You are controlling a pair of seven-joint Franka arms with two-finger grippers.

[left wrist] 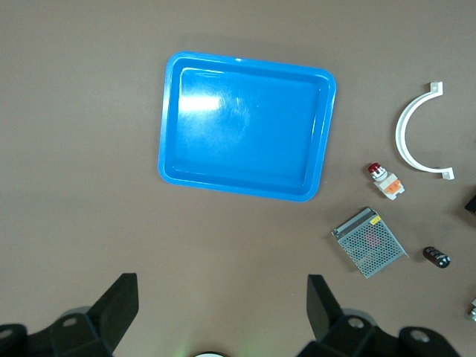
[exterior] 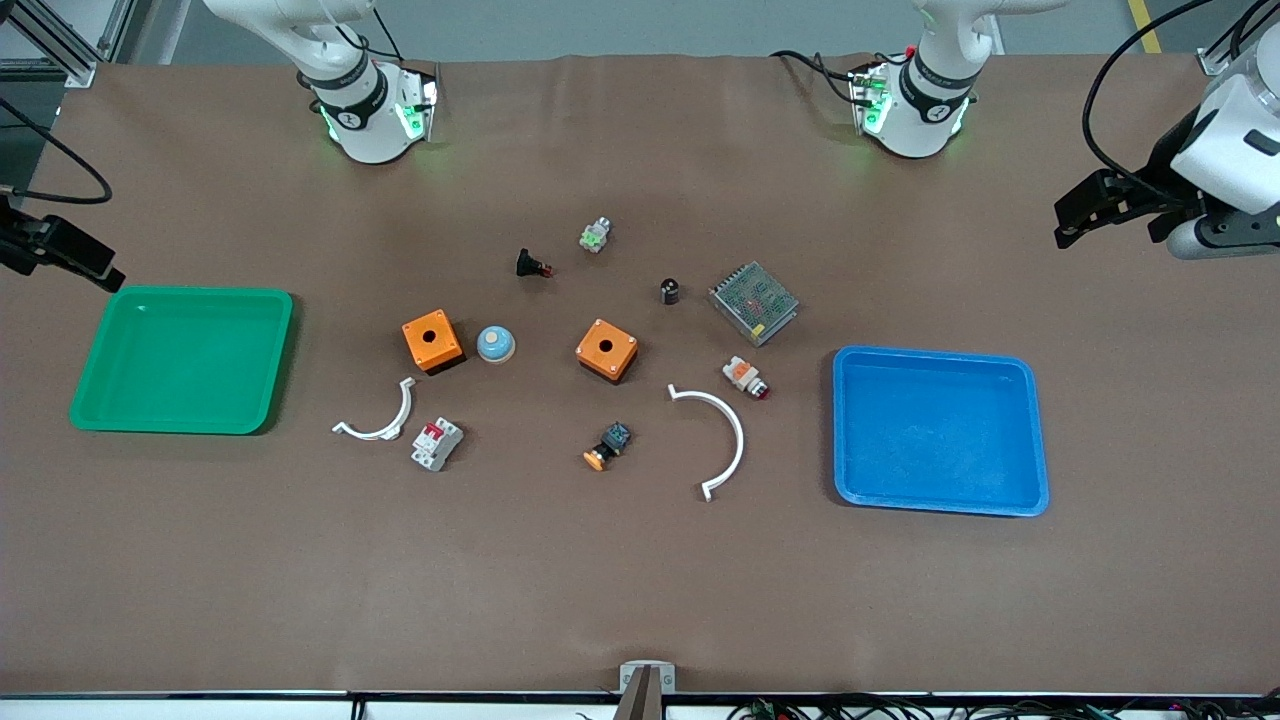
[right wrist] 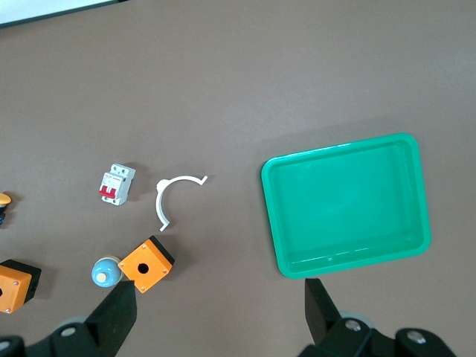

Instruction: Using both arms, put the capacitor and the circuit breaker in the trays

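Nothing's grasped yet: both pincers, left (left wrist: 219,312) and right (right wrist: 219,312), hang open at the frame edges, so drop yours onto capacitor (exterior: 669,291) at centre and circuit breaker (exterior: 437,443) lower-left of centre.

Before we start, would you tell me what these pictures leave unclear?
- Small black cylindrical capacitor: its markings are too small to read in the front view.
- Right claw: partly cut off by the front view's edge.
- Grey metal mesh-topped box: its yellow label is too small to read in the left wrist view.
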